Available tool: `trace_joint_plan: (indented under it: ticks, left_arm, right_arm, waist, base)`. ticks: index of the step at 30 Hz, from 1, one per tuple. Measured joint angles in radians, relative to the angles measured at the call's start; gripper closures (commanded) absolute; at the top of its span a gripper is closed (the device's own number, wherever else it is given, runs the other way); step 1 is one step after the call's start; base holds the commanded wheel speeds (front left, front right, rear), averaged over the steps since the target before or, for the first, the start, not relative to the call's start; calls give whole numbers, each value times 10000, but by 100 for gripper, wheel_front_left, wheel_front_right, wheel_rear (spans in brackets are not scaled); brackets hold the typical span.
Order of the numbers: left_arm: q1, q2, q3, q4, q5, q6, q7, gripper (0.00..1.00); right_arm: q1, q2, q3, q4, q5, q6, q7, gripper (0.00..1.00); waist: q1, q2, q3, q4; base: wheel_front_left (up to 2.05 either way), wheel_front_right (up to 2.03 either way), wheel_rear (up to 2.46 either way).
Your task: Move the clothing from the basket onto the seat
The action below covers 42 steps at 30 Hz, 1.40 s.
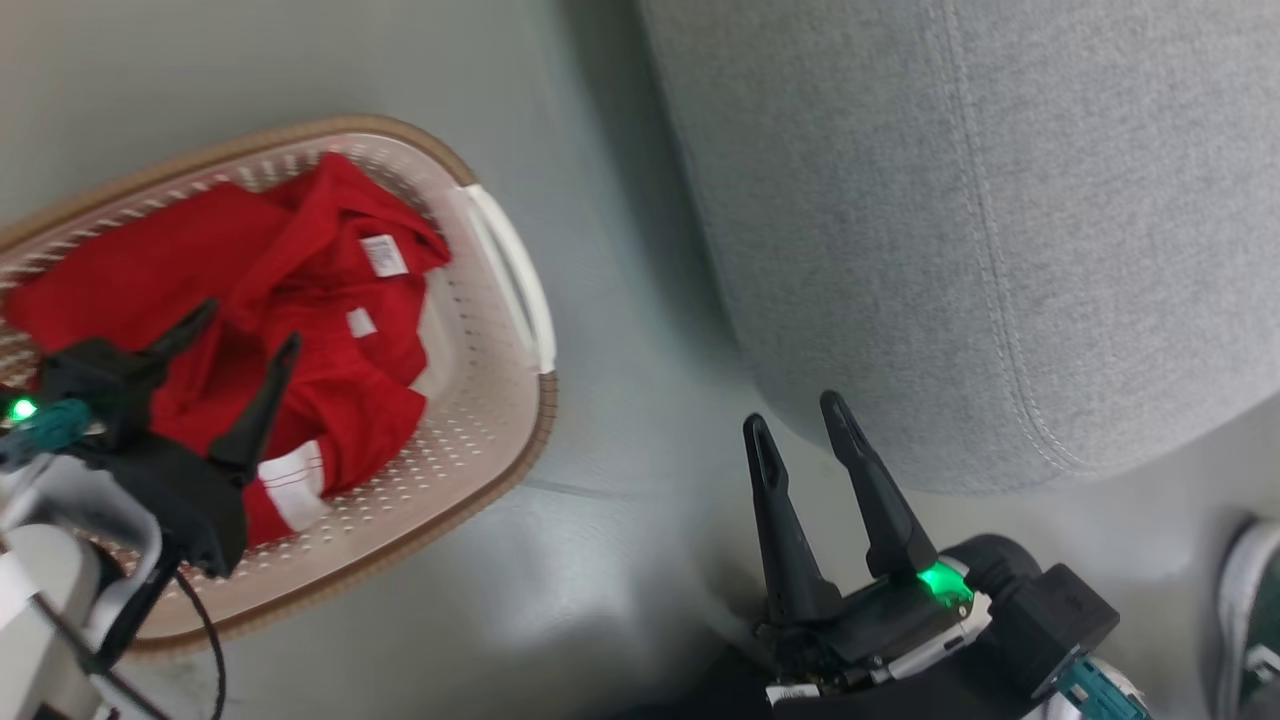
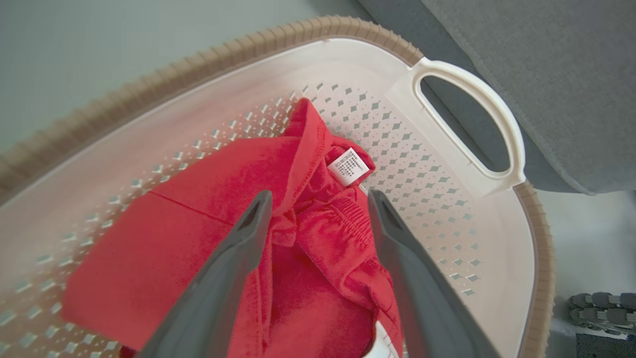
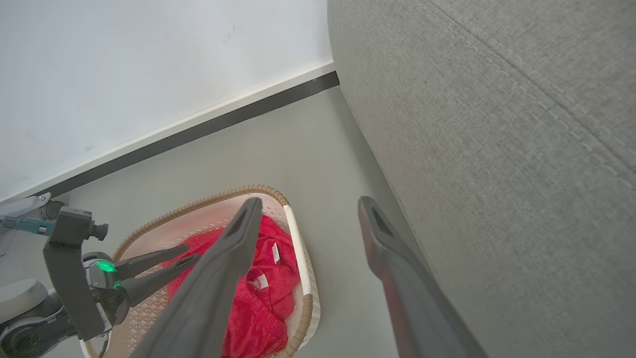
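head: overhead, downward; left wrist: close above basket (image 2: 437,199); right wrist: farther; basket shared

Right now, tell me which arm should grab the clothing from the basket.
Left. The left end effector, open, hangs over the clothing in the basket; the right end effector sits over floor by the seat.

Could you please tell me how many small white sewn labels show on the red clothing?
2: one small white sewn label near the cream-white plastic basket's handle, another just beside it; folds may hide more.
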Motion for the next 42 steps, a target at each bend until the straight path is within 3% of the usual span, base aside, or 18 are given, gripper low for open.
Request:
trace_joint_plan:
  ticks: [6, 13, 17, 25, 26, 27, 28, 42]
  left_arm:
    - [-447, -316, -372, 748, 376, 15, 466, 0]
    - [-1164, -527, -197, 1496, 899, 861, 564, 0]
    - [-1359, -391, -244, 2194, 1365, 1244, 980, 0]
    - [-1534, 81, -819, 3221, 2196, 1434, 1708, 1]
    - [-1626, 113, -907, 3390, 2366, 1421, 1847, 63]
    - [-1637, 113, -907, 3425, 2357, 1398, 1845, 63]
    - [-1646, 109, -917, 3444, 2357, 1390, 1799, 100]
    - [-1882, -169, -704, 4046, 1875, 961, 878, 100]
  right_arm:
    - [462, 21, 12, -58, 198, 0, 0, 0]
    - [791, 56, 71, -303, 213, 0, 0, 0]
    - [898, 61, 79, -370, 213, 0, 0, 0]
    - [912, 65, 130, -539, 211, 0, 0, 0]
    - [910, 65, 184, -566, 211, 0, 0, 0]
    - [905, 65, 201, -585, 211, 0, 0, 0]
    - [902, 67, 213, -621, 211, 0, 0, 0]
    - [-200, 69, 407, -631, 334, -2, 0, 0]
  waist:
    - [0, 0, 407, -473]
    - [0, 0, 658, -712]
    - [-2, -1, 704, -728]
    - [-2, -2, 736, -734]
    - [-1, -2, 735, -729]
    - [-1, -2, 733, -724]
    - [-2, -2, 731, -719]
    - [-1, -2, 436, -781]
  base:
    - [0, 0, 0]
    - [0, 0, 0]
    - [0, 0, 0]
    - [0, 0, 0]
    - [0, 0, 0]
    - [0, 0, 0]
    - [0, 0, 0]
    - [0, 0, 0]
